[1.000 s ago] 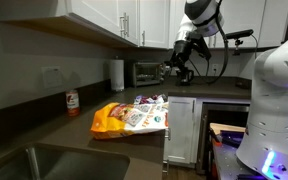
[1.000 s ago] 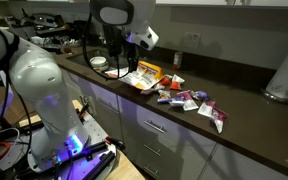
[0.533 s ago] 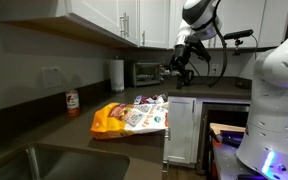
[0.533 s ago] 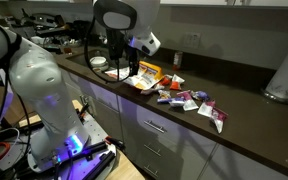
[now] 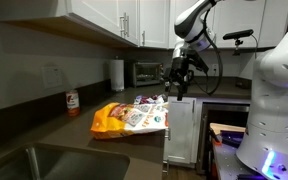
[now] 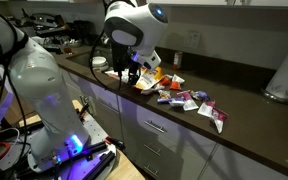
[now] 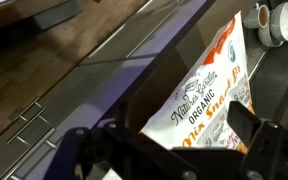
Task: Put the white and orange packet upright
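The white and orange packet (image 5: 131,118) lies flat on the dark counter, orange end toward the wall. In an exterior view (image 6: 150,74) the arm partly hides it. In the wrist view its white printed front (image 7: 210,82) lies below my fingers. My gripper (image 5: 181,86) is open and empty, and hangs above the packet's end near the counter's front edge. It also shows in an exterior view (image 6: 135,76) and the wrist view (image 7: 169,142), fingers spread, not touching the packet.
Several small snack packs (image 6: 187,98) lie scattered beside the packet. A paper towel roll (image 5: 117,74), a toaster oven (image 5: 147,72) and a small bottle (image 5: 72,102) stand by the wall. A sink (image 5: 54,165) is at one end of the counter. Cups (image 7: 278,20) stand past the packet.
The arm has swung down and toward the packet. The gripper now hangs lower, over the packet's end, still open.
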`<state>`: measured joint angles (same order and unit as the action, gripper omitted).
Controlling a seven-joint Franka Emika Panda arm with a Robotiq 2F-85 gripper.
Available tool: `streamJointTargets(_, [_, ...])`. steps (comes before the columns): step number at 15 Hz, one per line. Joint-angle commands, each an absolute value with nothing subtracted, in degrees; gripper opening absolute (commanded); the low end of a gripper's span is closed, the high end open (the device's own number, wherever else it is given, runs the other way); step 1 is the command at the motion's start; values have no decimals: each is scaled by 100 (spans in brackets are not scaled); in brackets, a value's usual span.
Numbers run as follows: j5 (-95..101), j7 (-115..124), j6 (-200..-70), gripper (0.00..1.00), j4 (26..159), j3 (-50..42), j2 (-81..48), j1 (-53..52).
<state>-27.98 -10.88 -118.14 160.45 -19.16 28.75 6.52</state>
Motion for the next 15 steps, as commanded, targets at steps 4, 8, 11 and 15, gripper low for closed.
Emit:
streamJointTargets(4, [-3433, -2081, -11861, 100, 15681, -2138, 1765, 661])
streamJointTargets(8, [-4011, -2655, -12219, 100, 15823, -2087, 1599, 678])
streamJointTargets(11, [-4757, -3343, -12689, 100, 15985, -2019, 1666, 662])
streamJointTargets(15, [-5356, -4145, -13091, 75, 15901, -1839, 1579, 653])
